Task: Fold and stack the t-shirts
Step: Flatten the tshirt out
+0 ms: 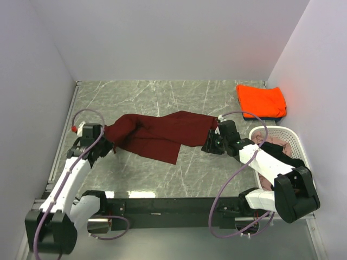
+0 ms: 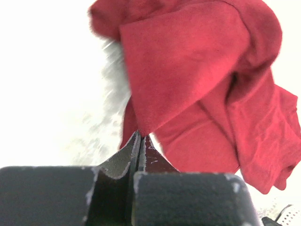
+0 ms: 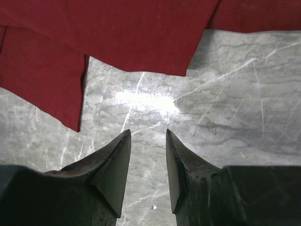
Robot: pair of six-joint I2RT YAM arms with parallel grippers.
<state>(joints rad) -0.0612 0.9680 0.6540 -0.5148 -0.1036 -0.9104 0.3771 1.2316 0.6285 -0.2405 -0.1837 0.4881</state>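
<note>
Your left pincer (image 2: pixel 139 139) is clamped on one end of the maroon t-shirt (image 1: pixel 157 135), probably to pull it flat across the surface (image 1: pixel 162 97); right pincer (image 3: pixel 148 141) sits part-open, empty, just beside the opposite end.

A robot lab cell: plain white walls (image 1: pixel 162 38) box in a marble-patterned table (image 1: pixel 135 179).

Table (image 1: pixel 162 179): maroon shirt (image 1: pixel 157 135), orange shirt (image 1: pixel 260 100), perhaps basket (image 1: pixel 293 138).
</note>
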